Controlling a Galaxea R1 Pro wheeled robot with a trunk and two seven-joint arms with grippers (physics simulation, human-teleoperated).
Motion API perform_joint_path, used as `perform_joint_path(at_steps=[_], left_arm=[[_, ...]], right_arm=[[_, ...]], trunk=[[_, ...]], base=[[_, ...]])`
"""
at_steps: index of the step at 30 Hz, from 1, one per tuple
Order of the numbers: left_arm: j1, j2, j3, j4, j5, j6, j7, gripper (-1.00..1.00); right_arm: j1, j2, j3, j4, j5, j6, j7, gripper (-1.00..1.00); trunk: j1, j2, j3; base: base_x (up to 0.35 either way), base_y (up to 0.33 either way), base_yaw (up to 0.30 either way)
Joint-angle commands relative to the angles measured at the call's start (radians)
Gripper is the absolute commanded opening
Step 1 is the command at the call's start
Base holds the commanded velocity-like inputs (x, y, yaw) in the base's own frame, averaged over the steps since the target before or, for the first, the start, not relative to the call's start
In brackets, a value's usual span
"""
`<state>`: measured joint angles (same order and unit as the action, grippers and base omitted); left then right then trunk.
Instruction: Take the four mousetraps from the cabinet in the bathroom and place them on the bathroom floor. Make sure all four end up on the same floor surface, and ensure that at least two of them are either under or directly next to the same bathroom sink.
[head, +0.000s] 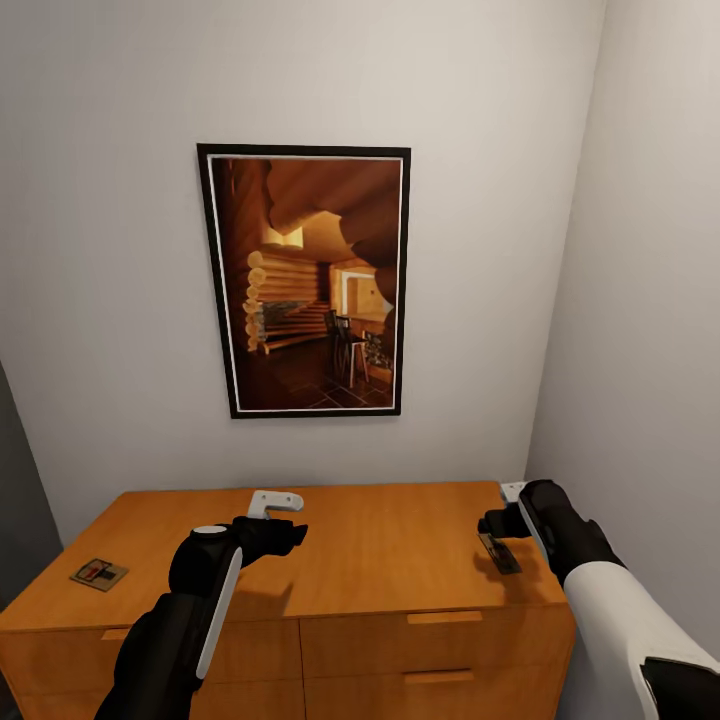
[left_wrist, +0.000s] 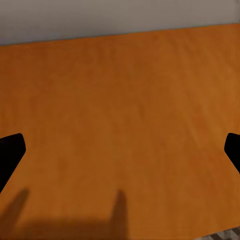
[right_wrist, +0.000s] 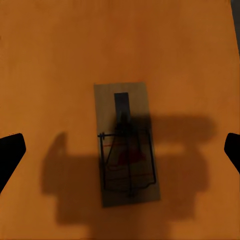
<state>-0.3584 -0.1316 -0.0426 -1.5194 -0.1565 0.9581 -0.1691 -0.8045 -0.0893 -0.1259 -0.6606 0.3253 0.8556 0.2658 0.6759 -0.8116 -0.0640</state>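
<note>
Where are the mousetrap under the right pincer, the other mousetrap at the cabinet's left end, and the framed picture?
mousetrap under the right pincer (right_wrist: 127, 145), right wrist view, middle of its board.
other mousetrap (head: 99, 574), head view, centre of its board.
framed picture (head: 305, 280), head view, middle of the print.

Left arm: black, glossy shell — a white stripe along it
Right arm: white sleeve, black wrist
Fingertips: black

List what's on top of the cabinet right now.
Two mousetraps lie on the cabinet top: one near its left front corner, one under the right pincer, seen flat in the wrist view. The left pincer hovers over bare wood. Drawers are shut, contents hidden.
</note>
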Motion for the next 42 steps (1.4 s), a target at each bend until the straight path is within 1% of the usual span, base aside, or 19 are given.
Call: perform_joint_path(at_steps=[1, 9, 22, 28, 37, 42], left_arm=[[-0.001, 0.0, 0.0, 0.0, -0.011, 0.004, -0.009, 1.0], [-0.001, 0.001, 0.0, 0.002, -0.011, 0.004, -0.009, 1.0], [-0.001, 0.001, 0.0, 0.003, -0.011, 0.004, -0.009, 1.0], [-0.001, 0.001, 0.0, 0.003, -0.011, 0.004, -0.009, 1.0], [-0.001, 0.001, 0.0, 0.004, -0.01, 0.004, -0.009, 1.0], [-0.001, 0.001, 0.0, 0.006, -0.01, 0.004, -0.009, 1.0]], right_arm=[[-0.001, 0.001, -0.004, 0.012, 0.01, -0.01, 0.009, 1.0], [-0.001, -0.001, -0.004, 0.053, 0.011, -0.057, 0.009, 1.0], [-0.001, -0.003, -0.007, 0.063, 0.01, -0.083, 0.01, 1.0], [-0.001, -0.005, -0.007, 0.067, 0.007, -0.114, 0.015, 1.0], [-0.001, -0.009, -0.005, 0.073, 0.006, -0.135, 0.017, 1.0], [-0.001, -0.011, -0.005, 0.098, 0.006, -0.161, 0.017, 1.0]], trunk=[[0.0, -0.001, -0.002], [0.0, -0.001, -0.002], [0.0, -0.001, -0.002], [0.0, -0.001, -0.002], [0.0, -0.001, -0.002], [0.0, -0.001, -0.002]], base=[[0.0, 0.0, 0.0], [0.0, 0.0, 0.0], [0.0, 0.0, 0.0], [0.0, 0.0, 0.0], [0.0, 0.0, 0.0], [0.0, 0.0, 0.0]])
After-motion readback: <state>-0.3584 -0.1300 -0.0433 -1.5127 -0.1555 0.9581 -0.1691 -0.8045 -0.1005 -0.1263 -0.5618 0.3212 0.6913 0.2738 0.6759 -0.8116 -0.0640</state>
